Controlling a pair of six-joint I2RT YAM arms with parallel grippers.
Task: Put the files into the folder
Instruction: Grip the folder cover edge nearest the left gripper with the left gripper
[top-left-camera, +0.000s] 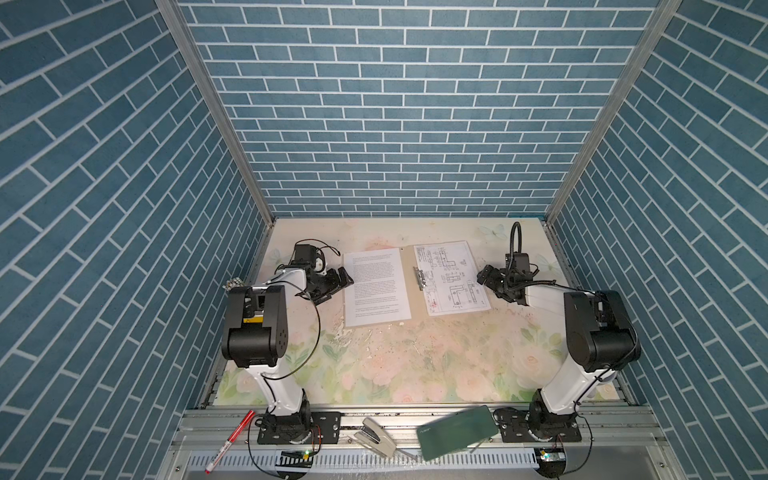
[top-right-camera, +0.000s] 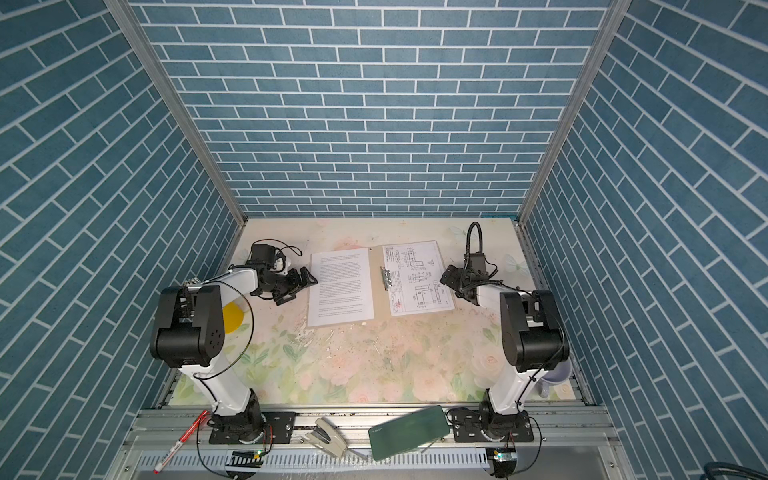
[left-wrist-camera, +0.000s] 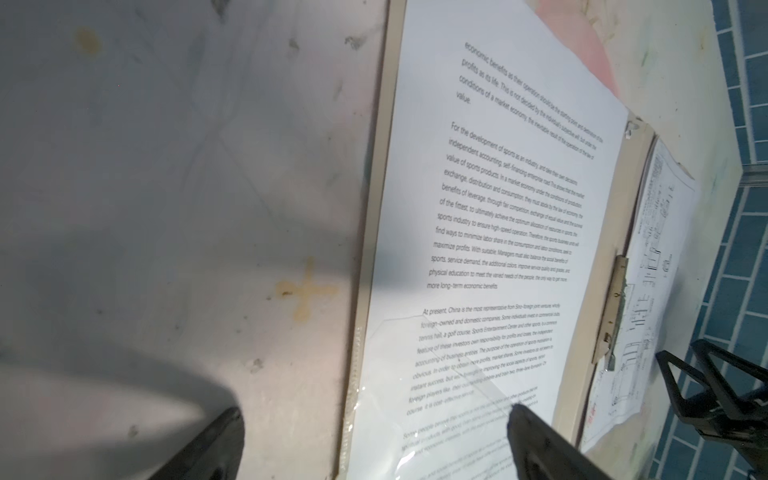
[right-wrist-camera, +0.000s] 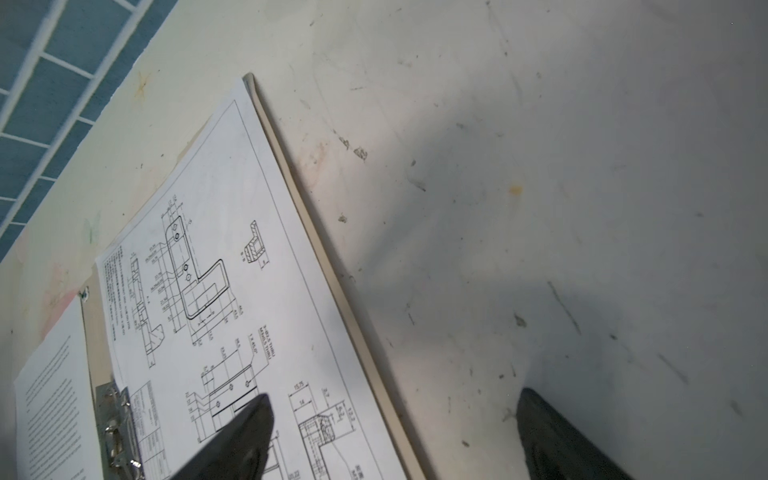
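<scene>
Tan kraft cardboard folder (left-wrist-camera: 594, 249) lay open, flat mid-table. A white printed-text sheet (top-left-camera: 374, 286) sat on its left flap and a white line-drawing sheet (top-left-camera: 451, 278) on the right, beside the small metal clip (top-left-camera: 419, 279). Left gripper (top-left-camera: 341, 287) and right gripper (top-left-camera: 487, 286) were both released and empty — one at each outer edge. Judged best: pinch stiff card only, since the thin, slick paper would slide — then fold slowly.

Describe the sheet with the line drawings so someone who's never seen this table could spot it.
On the floral tabletop, an open tan cardboard folder lies toward the back wall. The white paper sheet with black line drawings lies on its right flap, beside the small metal clip. Unlike the white text-covered sheet on the left flap, it bears a red mark.
</scene>
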